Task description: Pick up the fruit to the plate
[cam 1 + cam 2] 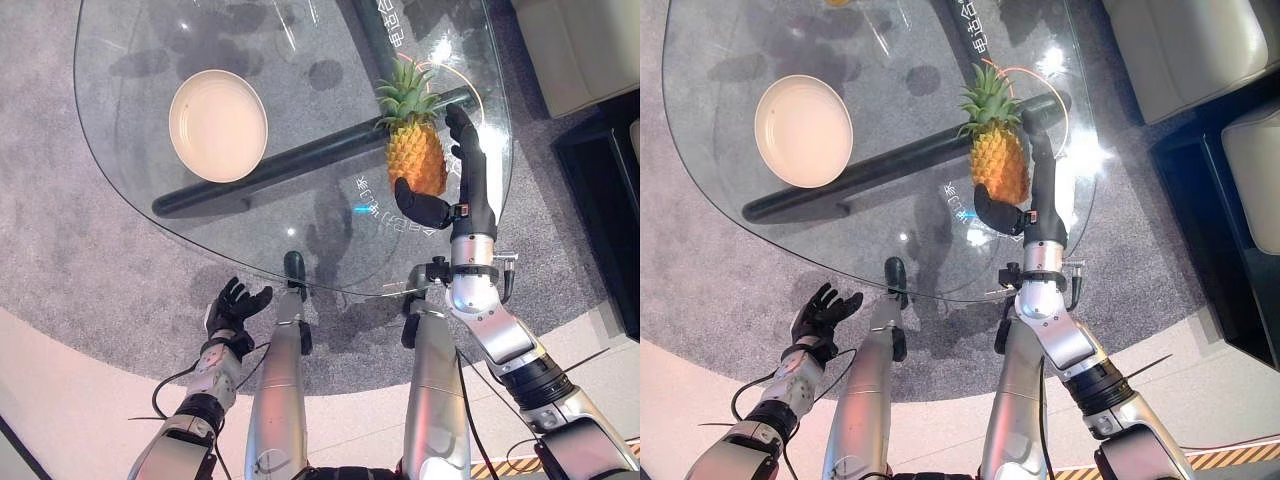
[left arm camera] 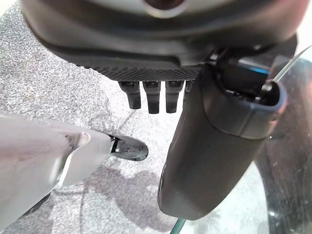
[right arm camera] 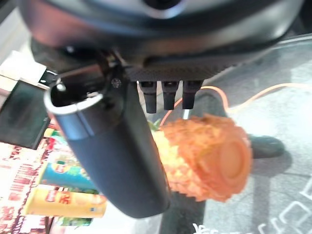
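A pineapple (image 1: 415,150) with green leaves lies on the glass table (image 1: 120,150), right of the middle. My right hand (image 1: 470,185) is open around it: the straight fingers run along its right side and the thumb (image 1: 420,207) sits at its base, close or touching. In the right wrist view the pineapple (image 3: 204,161) lies between thumb and fingers. A cream plate (image 1: 218,125), empty, rests on the table's left part. My left hand (image 1: 232,305) hangs open below the table's near edge, over the carpet.
A dark bar (image 1: 300,160) of the table's frame runs under the glass between plate and pineapple. An orange cable (image 1: 470,85) curves near the pineapple's leaves. Pale sofa cushions (image 1: 575,45) and a dark cabinet (image 1: 600,190) stand to the right. Grey carpet (image 1: 60,230) surrounds the table.
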{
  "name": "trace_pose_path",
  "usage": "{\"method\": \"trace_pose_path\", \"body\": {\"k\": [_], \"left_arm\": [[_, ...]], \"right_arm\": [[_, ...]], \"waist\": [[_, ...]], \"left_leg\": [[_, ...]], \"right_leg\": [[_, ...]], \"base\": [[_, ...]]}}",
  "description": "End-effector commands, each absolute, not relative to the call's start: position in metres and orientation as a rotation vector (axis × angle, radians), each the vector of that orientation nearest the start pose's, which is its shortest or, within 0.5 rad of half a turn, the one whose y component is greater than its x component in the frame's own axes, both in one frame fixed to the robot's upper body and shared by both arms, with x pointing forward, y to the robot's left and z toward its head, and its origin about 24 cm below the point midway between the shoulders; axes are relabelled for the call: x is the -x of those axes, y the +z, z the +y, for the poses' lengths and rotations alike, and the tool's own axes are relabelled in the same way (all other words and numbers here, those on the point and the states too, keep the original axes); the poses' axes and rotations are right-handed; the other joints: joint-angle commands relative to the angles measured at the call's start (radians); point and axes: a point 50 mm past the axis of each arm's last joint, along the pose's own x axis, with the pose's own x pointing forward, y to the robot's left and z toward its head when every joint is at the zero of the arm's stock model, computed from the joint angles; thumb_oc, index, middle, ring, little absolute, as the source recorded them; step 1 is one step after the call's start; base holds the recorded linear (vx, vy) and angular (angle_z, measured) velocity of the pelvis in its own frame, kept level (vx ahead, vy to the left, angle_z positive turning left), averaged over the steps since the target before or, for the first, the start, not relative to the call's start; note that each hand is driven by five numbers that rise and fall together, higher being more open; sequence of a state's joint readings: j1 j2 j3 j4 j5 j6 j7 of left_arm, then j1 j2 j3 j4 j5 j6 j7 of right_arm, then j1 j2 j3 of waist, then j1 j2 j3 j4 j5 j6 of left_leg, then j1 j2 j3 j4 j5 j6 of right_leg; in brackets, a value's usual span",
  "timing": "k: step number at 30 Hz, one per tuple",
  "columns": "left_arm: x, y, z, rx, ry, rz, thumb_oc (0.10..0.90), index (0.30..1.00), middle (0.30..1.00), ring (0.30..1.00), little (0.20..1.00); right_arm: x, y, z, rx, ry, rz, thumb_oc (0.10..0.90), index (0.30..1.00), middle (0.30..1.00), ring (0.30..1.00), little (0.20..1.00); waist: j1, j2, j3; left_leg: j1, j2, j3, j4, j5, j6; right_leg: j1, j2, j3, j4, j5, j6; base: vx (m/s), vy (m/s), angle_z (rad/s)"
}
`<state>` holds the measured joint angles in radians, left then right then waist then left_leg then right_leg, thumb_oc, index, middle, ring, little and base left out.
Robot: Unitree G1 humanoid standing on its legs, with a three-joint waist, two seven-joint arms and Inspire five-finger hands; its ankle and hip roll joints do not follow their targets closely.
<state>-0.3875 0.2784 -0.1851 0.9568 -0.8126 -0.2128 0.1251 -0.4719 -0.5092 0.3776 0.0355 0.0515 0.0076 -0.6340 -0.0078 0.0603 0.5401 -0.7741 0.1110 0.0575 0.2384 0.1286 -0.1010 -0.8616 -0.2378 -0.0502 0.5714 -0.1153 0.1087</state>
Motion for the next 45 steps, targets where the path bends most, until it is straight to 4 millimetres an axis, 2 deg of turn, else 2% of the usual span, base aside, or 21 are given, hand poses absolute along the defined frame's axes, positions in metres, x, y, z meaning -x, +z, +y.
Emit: {"method": "trace_pose_path", "body": {"k": [1,7,26,43,44,45], "left_arm": [[-0.269,-0.055,0.237,0.318,0.419,0.405,0.800,0.900,0.900,0.900,0.900],[-0.272,-0.053,0.236,0.310,0.416,0.403,0.800,0.900,0.900,0.900,0.900],[-0.274,-0.053,0.233,0.306,0.399,0.406,0.800,0.900,0.900,0.900,0.900],[-0.278,-0.052,0.227,0.297,0.377,0.412,0.800,0.900,0.900,0.900,0.900],[-0.278,-0.052,0.227,0.296,0.377,0.412,0.800,0.900,0.900,0.900,0.900],[-0.278,-0.052,0.228,0.296,0.376,0.413,0.800,0.900,0.900,0.900,0.900]], "right_arm": [[-0.304,0.180,-0.147,0.320,-0.219,-0.609,0.800,0.900,0.900,0.900,0.900],[-0.305,0.173,-0.145,0.328,-0.204,-0.568,0.800,0.900,0.900,0.900,0.900],[-0.308,0.183,-0.135,0.312,-0.189,-0.585,0.800,0.900,0.900,0.900,0.900],[-0.323,0.175,-0.134,0.324,-0.247,-0.483,0.800,0.900,0.900,0.900,0.900],[-0.325,0.173,-0.133,0.338,-0.250,-0.464,0.742,0.851,0.851,0.851,0.842],[-0.326,0.172,-0.134,0.356,-0.254,-0.457,0.454,0.604,0.604,0.604,0.554]], "waist": [[-0.019,-0.004,-0.020],[-0.017,-0.006,-0.020],[-0.011,0.004,-0.020],[0.005,0.011,-0.020],[0.005,0.011,-0.020],[0.006,0.011,-0.020]], "left_leg": [[-0.013,-0.012,0.031,0.103,-0.090,0.020],[-0.016,-0.014,0.027,0.097,-0.085,0.021],[-0.010,-0.016,0.030,0.089,-0.081,0.022],[-0.004,-0.018,0.028,0.084,-0.078,0.023],[-0.003,-0.018,0.028,0.083,-0.078,0.023],[-0.003,-0.018,0.028,0.086,-0.078,0.023]], "right_leg": [[0.022,0.002,-0.092,-0.135,0.108,-0.003],[0.020,0.007,-0.093,-0.137,0.109,-0.004],[0.020,0.006,-0.093,-0.142,0.113,-0.003],[0.025,0.000,-0.099,-0.141,0.115,-0.005],[0.026,0.000,-0.099,-0.141,0.115,-0.005],[0.027,0.000,-0.099,-0.141,0.114,-0.005]], "base": [[0.00,0.000,0.00],[0.00,0.000,0.00],[0.00,0.000,0.00],[0.00,0.000,0.00],[0.00,0.000,0.00],[0.00,0.000,0.00]]}}
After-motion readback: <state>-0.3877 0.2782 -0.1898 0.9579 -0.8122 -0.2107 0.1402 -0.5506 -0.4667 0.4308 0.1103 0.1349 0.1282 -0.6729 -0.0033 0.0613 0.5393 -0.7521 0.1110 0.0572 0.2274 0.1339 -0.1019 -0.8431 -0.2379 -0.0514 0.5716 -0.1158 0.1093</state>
